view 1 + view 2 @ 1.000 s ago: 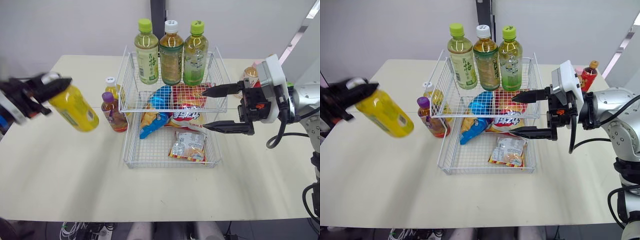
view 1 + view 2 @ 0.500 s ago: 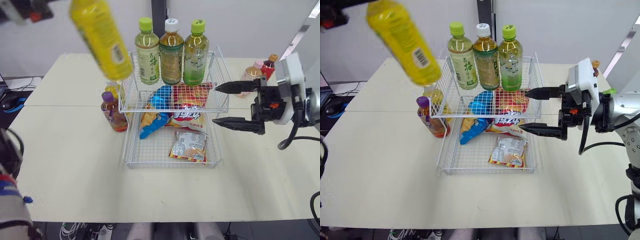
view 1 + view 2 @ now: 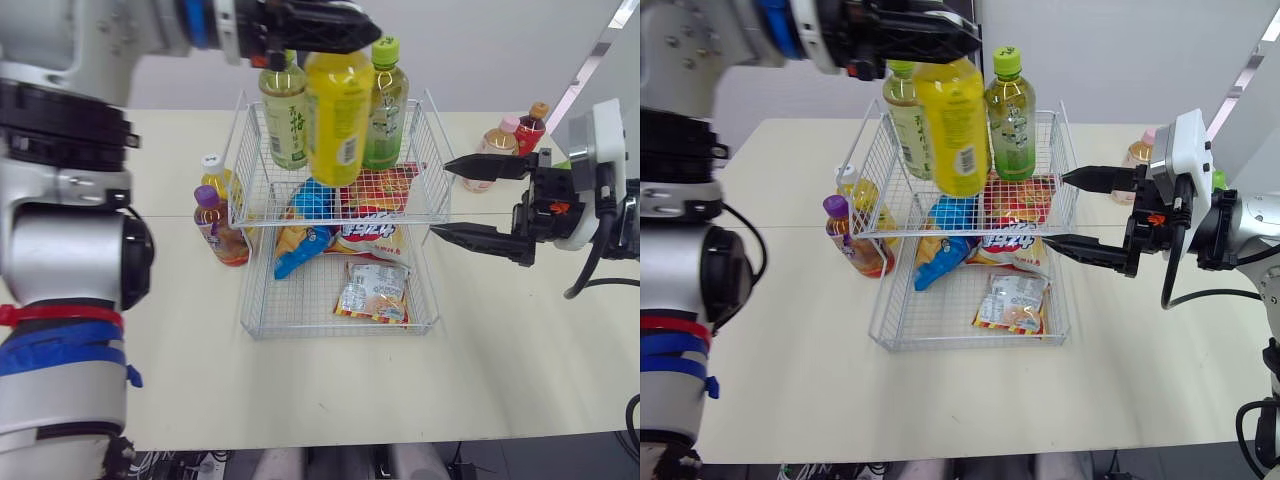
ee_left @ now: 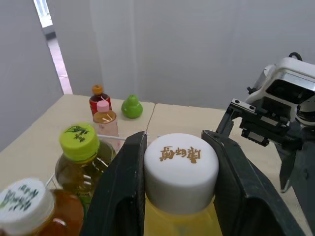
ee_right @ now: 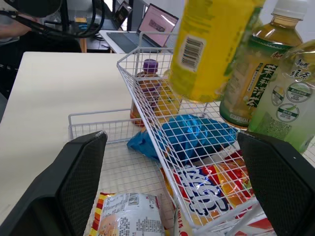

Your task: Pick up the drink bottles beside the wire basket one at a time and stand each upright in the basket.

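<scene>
"Left eye view first: what takes up the most room?"

"The pale table [image 3: 180, 380], then the two-tier wire basket [image 3: 330, 332] standing in the middle of it."

"And the bottle being handled?"

"The yellow bottle [image 3: 338, 115] hangs upright over the upper tier, in front of the tea bottles [image 3: 386, 110] standing along its back. The left gripper [image 4: 178, 147] has both fingers clamped on the white cap. Whether the base touches the mesh, I cannot tell."

"The other arm?"

"The right gripper [image 3: 440, 198] sits just beside the basket's right side — fingers spread wide, nothing between them."

"What stands outside the basket?"

"A purple-capped bottle [image 3: 218, 228] and a white-capped bottle [image 3: 215, 180], close together at its left side. Two small bottles [image 3: 530, 125] stand close together at the table's far right corner. Snack packets [image 3: 372, 290] lie in the lower tier."
</scene>
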Tool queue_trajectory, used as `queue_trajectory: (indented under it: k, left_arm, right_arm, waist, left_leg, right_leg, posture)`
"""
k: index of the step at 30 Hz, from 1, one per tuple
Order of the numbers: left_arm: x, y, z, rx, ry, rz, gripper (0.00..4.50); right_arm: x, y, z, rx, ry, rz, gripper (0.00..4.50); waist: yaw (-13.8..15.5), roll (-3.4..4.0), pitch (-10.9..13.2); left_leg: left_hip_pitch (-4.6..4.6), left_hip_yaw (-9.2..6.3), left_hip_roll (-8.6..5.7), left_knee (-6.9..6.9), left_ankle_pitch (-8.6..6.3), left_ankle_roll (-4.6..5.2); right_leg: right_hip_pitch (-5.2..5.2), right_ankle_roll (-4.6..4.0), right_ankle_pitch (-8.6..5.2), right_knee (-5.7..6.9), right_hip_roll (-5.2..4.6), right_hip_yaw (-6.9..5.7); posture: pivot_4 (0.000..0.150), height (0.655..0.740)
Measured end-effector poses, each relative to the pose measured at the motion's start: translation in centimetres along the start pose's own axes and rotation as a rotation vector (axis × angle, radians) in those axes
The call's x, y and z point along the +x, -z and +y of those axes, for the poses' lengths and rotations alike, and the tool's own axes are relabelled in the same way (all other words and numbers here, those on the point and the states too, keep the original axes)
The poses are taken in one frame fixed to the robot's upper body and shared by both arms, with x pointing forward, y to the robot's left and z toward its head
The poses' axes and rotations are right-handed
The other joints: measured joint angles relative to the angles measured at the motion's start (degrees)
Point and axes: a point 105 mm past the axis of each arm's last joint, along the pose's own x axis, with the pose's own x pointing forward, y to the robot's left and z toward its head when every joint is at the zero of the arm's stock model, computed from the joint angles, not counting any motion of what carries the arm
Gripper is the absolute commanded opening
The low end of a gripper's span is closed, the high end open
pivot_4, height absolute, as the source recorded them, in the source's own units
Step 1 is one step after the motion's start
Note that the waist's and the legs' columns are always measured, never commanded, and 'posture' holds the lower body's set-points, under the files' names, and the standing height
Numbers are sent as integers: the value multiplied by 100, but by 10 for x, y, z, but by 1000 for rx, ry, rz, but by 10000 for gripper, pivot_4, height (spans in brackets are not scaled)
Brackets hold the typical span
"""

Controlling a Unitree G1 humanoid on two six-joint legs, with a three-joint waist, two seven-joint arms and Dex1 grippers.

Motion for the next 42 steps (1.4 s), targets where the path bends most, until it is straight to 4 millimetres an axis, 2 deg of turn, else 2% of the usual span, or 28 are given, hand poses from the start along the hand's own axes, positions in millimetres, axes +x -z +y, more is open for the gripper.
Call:
queue_trajectory:
  k: [4, 9, 17, 19, 26, 28, 34, 38, 42]
  left_arm:
    - [21, 17, 6, -13, -3, 6, 13551]
    - [37, 37, 14, -67, -20, 23, 13551]
    - [42, 40, 19, -95, -22, -15, 13551]
    - [42, 40, 19, -100, -20, -14, 20701]
    - [40, 38, 12, -91, 33, -13, 40189]
    - [35, 33, 9, -76, 47, -17, 44826]
    - [1, 7, -2, 17, 49, -63, 44826]
    - [-33, 12, -7, 37, -4, -42, 44826]
    - [-67, 12, 1, 40, -161, -52, 44826]
  right_arm:
    - [-6, 0, -5, 8, 61, 2, 45000]
    - [-8, -1, -3, 8, 82, -6, 45000]
    - [-10, 1, -1, 10, 97, 0, 45000]
    - [-10, 2, 0, 12, 98, 1, 45000]
    - [-11, 3, -1, 12, 102, 5, 45000]
    - [-11, 3, -1, 11, 103, 7, 45000]
    - [-11, 3, -1, 3, 104, 3, 45000]
    - [-11, 1, -2, -1, 102, -5, 45000]
    - [-8, 0, -1, -3, 90, -8, 45000]
  waist:
    - [-1, 0, 0]
    - [-8, 0, 0]
    - [10, 0, 0]
    - [13, 0, 0]
    - [11, 0, 0]
    - [4, 0, 0]
    - [-13, 2, -1]
    - [-37, 3, -1]
    - [-30, 2, -1]
  left_leg:
    - [-1, 13, 1, -1, 0, 1]
    - [-4, 25, 2, 0, 0, 1]
    - [-4, 33, 2, 2, 0, 2]
    - [-4, 35, 1, 3, 0, 2]
    - [-4, 37, 3, 2, 0, 2]
    - [-4, 37, 5, 2, 0, 2]
    - [-3, 34, 8, 2, 0, 2]
    - [2, 37, 9, 3, 0, 2]
    - [2, 36, 8, 7, 0, 2]
  right_leg:
    - [-10, 0, 0, 4, 1, 13]
    - [-27, 2, 2, 12, 2, 37]
    - [-34, 8, 5, 17, 3, 55]
    - [-34, 10, 6, 17, 3, 58]
    - [-39, 10, 7, 18, 5, 64]
    - [-42, 10, 7, 19, 6, 67]
    - [-44, 10, 7, 23, 9, 71]
    - [-45, 10, 7, 32, 10, 80]
    - [-46, 10, 7, 35, 11, 81]
  posture:
    - [1500, 7400]
    - [1500, 7400]
    - [1500, 7400]
    - [1500, 7400]
    - [1500, 7400]
    - [1500, 7400]
    - [1500, 7400]
    - [1500, 7400]
    - [1500, 7400]
